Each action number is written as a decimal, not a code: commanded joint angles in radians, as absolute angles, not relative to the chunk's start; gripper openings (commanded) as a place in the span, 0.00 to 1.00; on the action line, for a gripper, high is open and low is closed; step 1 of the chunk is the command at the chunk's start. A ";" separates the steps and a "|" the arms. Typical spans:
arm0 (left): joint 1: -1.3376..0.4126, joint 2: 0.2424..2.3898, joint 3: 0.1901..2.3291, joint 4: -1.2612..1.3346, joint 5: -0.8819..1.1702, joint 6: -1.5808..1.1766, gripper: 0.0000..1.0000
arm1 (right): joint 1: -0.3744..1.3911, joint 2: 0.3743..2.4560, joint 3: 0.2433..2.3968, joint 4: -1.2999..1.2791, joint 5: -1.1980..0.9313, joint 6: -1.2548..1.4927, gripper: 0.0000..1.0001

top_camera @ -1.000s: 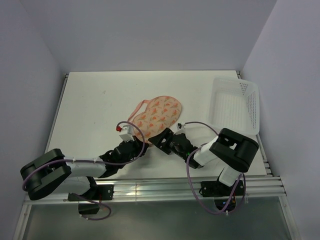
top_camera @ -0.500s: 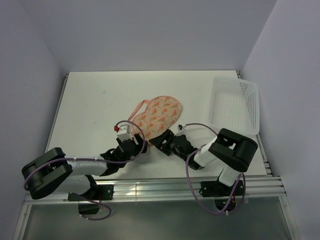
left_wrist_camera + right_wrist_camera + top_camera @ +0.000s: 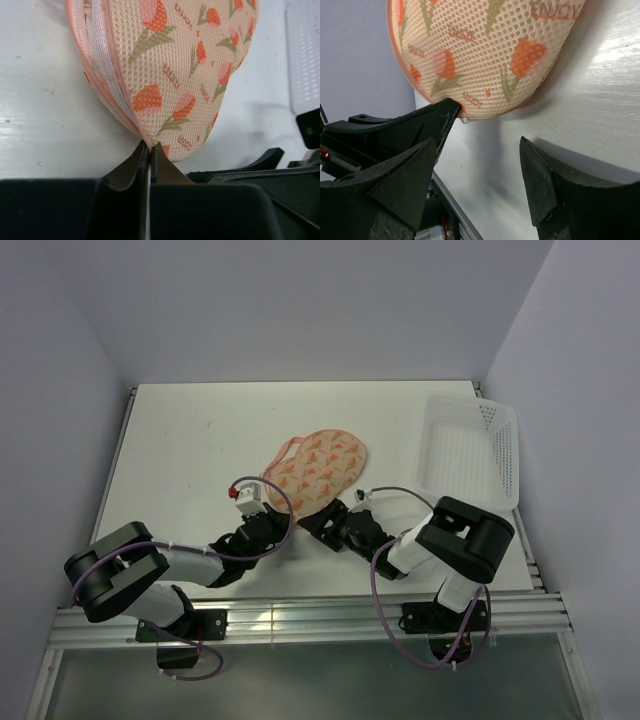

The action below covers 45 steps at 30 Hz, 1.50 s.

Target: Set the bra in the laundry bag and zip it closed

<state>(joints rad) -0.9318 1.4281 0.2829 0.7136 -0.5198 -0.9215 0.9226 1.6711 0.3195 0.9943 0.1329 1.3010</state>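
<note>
at the near edge of the bag, our left gripper is pinched on the laundry bag seam; our right gripper gapes empty, so tugging may drag the bag.

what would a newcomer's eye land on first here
The tulip-patterned laundry bag lies in the middle, bright orange on white. Both hands crowd its near edge: the left hand pinched shut at the seam, the right hand open beside it. A white basket sits at the right.

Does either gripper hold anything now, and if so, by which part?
The left gripper is shut on the laundry bag, at its near edge by the pink zipper seam. The right gripper is open and holds nothing.
</note>
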 commanded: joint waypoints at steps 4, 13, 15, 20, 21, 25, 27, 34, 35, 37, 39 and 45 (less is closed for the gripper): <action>-0.963 1.405 0.272 0.851 -0.517 -1.009 0.00 | 0.930 1.693 0.340 1.048 0.164 1.312 0.77; -0.976 1.301 0.241 0.763 -0.548 -1.046 0.00 | 0.927 1.724 0.351 1.118 0.129 1.361 0.76; -0.976 1.281 0.230 0.736 -0.543 -1.029 0.00 | 0.922 1.717 0.334 1.120 0.136 1.353 0.75; -0.973 1.187 0.172 0.762 -0.479 -0.985 0.00 | 0.896 1.712 0.324 1.127 0.135 1.338 0.72; -0.973 1.163 0.167 0.765 -0.469 -0.980 0.00 | 0.894 1.712 0.322 1.132 0.140 1.330 0.71; -0.973 1.157 0.175 0.749 -0.416 -0.969 0.00 | 0.891 1.706 0.337 1.134 0.140 1.290 0.65; -0.973 1.169 0.176 0.756 -0.402 -0.976 0.00 | 0.891 1.700 0.341 1.132 0.143 1.269 0.61; -0.973 1.217 0.201 0.724 -0.403 -0.973 0.33 | 0.888 1.692 0.333 1.132 0.146 1.252 0.25; -0.973 1.209 0.201 0.716 -0.403 -0.965 0.52 | 0.887 1.693 0.333 1.132 0.146 1.252 0.23; -0.976 1.177 0.189 0.707 -0.393 -0.962 0.60 | 0.884 1.700 0.334 1.132 0.144 1.252 0.21; -0.985 1.154 0.183 0.684 -0.382 -0.972 0.60 | 0.882 1.706 0.339 1.132 0.143 1.253 0.21; -1.038 1.181 0.153 0.716 -0.350 -1.025 0.54 | 0.877 1.718 0.341 1.141 0.141 1.250 0.15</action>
